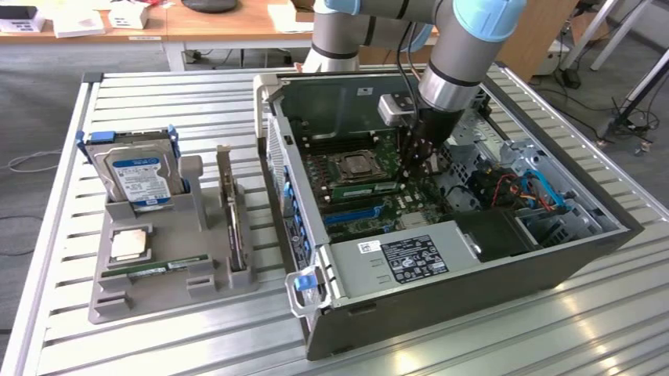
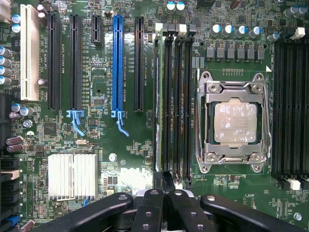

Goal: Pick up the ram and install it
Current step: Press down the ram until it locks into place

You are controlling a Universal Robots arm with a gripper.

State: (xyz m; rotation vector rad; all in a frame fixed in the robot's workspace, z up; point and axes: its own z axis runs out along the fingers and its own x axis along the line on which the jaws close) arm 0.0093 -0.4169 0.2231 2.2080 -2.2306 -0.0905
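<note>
I'm seeing the black gripper (image 2: 166, 195) clenched over the open grey computer case (image 1: 585, 243), green ram stick (image 2: 156, 96) sitting edge-on in the motherboard's black memory slots (image 2: 175, 101).

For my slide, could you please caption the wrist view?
Shut gripper above the motherboard, beside the processor socket.

Rear of the hand (image 2: 164, 193) cut off by the picture's edge; ram (image 2: 156, 106) edge-on, chips hidden.

Case walls (image 1: 313, 211) and drive cage (image 1: 565, 223) hem the open motherboard (image 1: 413, 196).
</note>
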